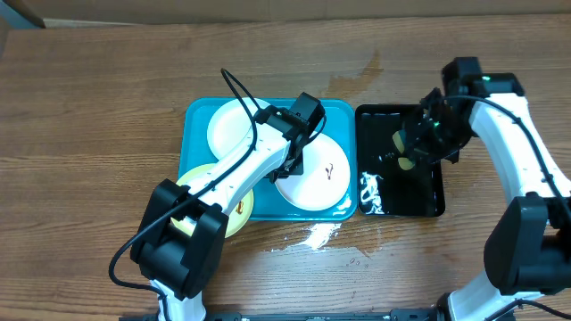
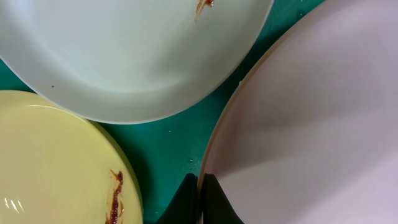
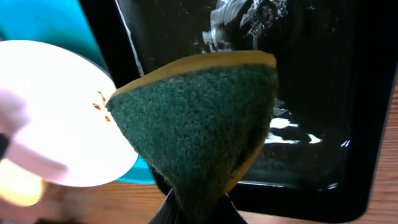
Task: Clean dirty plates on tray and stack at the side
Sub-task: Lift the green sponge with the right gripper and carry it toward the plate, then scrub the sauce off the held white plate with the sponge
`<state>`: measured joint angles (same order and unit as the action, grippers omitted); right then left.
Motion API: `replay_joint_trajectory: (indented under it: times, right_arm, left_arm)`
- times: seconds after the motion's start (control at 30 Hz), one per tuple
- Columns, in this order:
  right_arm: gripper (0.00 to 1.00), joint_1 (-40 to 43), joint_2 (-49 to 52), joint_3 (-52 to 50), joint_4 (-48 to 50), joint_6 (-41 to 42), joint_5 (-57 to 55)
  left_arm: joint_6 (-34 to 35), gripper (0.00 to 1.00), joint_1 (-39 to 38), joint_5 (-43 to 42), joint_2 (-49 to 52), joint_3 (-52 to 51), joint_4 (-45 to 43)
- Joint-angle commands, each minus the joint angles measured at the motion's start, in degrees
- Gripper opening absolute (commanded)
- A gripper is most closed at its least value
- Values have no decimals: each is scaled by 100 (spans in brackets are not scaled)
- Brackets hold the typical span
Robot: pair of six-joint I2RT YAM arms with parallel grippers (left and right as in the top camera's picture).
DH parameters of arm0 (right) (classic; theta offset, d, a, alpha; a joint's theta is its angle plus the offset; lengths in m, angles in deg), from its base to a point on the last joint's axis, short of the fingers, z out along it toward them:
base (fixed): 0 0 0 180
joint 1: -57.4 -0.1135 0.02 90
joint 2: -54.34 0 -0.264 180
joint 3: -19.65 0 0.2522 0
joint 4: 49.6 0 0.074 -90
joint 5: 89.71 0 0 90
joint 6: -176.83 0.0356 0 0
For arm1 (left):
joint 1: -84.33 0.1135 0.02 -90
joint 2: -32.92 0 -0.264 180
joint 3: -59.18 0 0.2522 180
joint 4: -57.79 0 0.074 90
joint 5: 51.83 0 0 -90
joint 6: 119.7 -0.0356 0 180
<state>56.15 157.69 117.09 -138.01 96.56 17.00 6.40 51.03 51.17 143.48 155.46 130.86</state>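
Observation:
Three plates lie in the turquoise tray (image 1: 343, 111). One white plate (image 1: 234, 125) is at the back left. A pale yellow-green plate (image 1: 227, 209) with a dark smear overhangs the front left rim. A white plate (image 1: 317, 174) with small smears is at the right. My left gripper (image 1: 293, 165) is shut on the left rim of that right plate (image 2: 311, 124), whose edge is pinched between the fingers (image 2: 214, 202). My right gripper (image 1: 417, 144) hangs over the black tray (image 1: 428, 201), shut on a green-and-yellow sponge (image 3: 199, 118), which hides its fingertips (image 3: 186, 211).
The narrow glossy black tray (image 3: 323, 93) stands right of the turquoise tray and holds water and white foam (image 1: 370, 192). White foam or spilled liquid (image 1: 317, 236) is smeared on the wooden table in front of the trays. A wet patch (image 1: 361, 71) shows behind them.

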Motion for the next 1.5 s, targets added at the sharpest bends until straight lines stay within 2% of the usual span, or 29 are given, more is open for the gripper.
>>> replay_joint_trajectory:
  times: [0.0, 0.17, 0.23, 0.37, 0.47, 0.63, 0.83, 1.1, 1.3, 1.47]
  right_arm:
    - [4, -232, -122, 144, 4, 138, -514]
    - [4, -323, -122, 144, 81, 566, -595]
    - [4, -328, -122, 144, 63, 623, -295]
    - [4, -341, -122, 144, -55, -444, 1447]
    - [4, -433, -122, 144, -201, -1010, 2013]
    - [4, -719, -122, 26, -179, -1174, 1781]
    - [4, -1180, -122, -402, 358, -1172, 1674]
    - [4, -1834, -122, -435, 822, -1145, 911]
    - [4, -2337, -122, -551, 1165, -566, -31]
    - [4, -2459, -120, -734, 1403, -476, -63]
  left_arm:
    - [57, 4, -7, -46, -118, -68, -2]
    - [55, 4, -4, -42, -118, -68, -4]
    - [55, 4, -4, -42, -116, -68, -11]
    - [55, 4, -4, -44, -118, -68, -76]
    - [59, 4, -7, -107, -116, -68, -157]
    - [26, 4, -7, -264, -116, -79, -269]
    - [-144, 4, -7, -525, -116, -125, -326]
    - [-138, 4, -2, -603, -116, -538, -566]
    - [-26, 4, 31, -599, -116, -942, -968]
    - [-26, 4, 155, -535, -116, -942, -970]
